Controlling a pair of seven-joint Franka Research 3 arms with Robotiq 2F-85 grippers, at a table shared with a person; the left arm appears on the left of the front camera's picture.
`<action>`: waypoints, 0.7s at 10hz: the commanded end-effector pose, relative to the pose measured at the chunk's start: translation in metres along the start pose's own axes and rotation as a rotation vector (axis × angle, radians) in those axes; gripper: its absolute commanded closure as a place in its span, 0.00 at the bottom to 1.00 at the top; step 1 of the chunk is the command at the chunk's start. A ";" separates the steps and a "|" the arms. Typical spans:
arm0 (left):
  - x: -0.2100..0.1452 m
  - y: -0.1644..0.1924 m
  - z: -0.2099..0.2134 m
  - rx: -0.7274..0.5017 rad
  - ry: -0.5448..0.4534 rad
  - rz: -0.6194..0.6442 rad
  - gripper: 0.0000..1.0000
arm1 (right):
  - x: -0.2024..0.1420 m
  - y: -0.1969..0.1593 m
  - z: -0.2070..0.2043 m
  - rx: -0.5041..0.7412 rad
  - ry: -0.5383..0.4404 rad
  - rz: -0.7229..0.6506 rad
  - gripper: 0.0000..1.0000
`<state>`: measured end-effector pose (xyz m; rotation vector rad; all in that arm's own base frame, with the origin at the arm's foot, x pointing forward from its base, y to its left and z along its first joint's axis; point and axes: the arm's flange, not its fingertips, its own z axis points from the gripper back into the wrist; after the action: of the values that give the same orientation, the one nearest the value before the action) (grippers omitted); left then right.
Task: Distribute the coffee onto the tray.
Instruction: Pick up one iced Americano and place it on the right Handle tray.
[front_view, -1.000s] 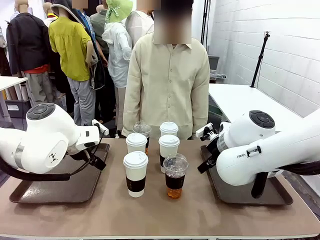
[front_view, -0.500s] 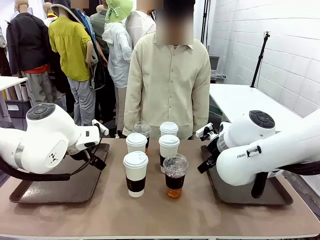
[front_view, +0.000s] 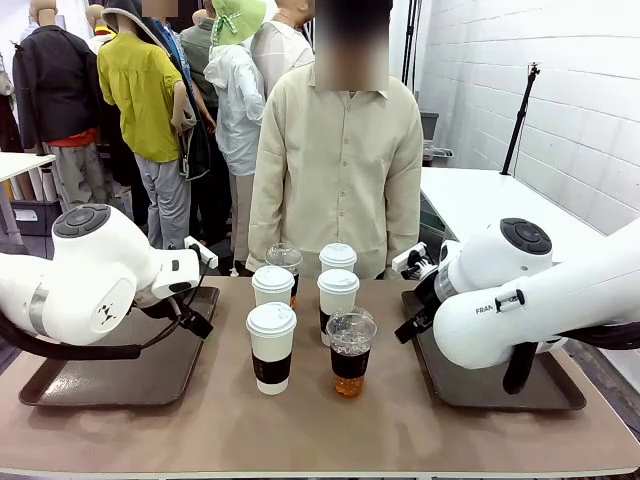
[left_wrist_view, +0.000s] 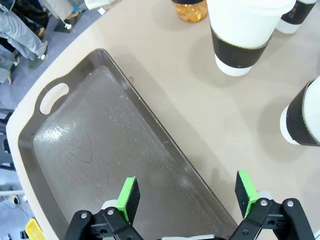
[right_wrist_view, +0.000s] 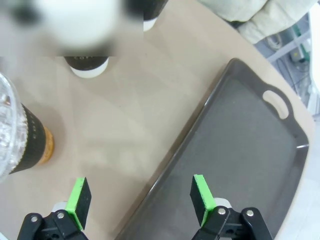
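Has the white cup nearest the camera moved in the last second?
No. The white cup stands where it did, just left of the clear amber cup on the table.

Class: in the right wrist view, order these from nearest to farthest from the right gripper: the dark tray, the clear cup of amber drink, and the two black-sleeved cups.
From the right gripper:
1. Dark tray, just below, rightward.
2. Clear cup of amber drink, left edge.
3. Black-sleeved cup with white base, upper left.
4. Black-sleeved cup at top edge, middle.
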<state>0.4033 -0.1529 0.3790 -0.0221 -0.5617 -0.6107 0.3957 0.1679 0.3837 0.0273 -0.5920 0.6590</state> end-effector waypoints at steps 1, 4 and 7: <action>0.018 -0.005 0.031 -0.003 -0.002 -0.009 0.00 | 0.016 -0.007 0.033 0.009 -0.009 0.000 0.00; 0.047 -0.016 0.073 -0.005 0.058 -0.016 0.00 | 0.036 -0.014 0.069 0.020 0.025 0.032 0.00; 0.069 -0.026 0.111 0.037 0.135 -0.047 0.00 | 0.049 -0.017 0.104 0.068 0.069 0.088 0.00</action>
<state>0.3810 -0.1881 0.4961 0.0206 -0.4583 -0.6671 0.3838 0.1657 0.4904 0.0209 -0.5349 0.7129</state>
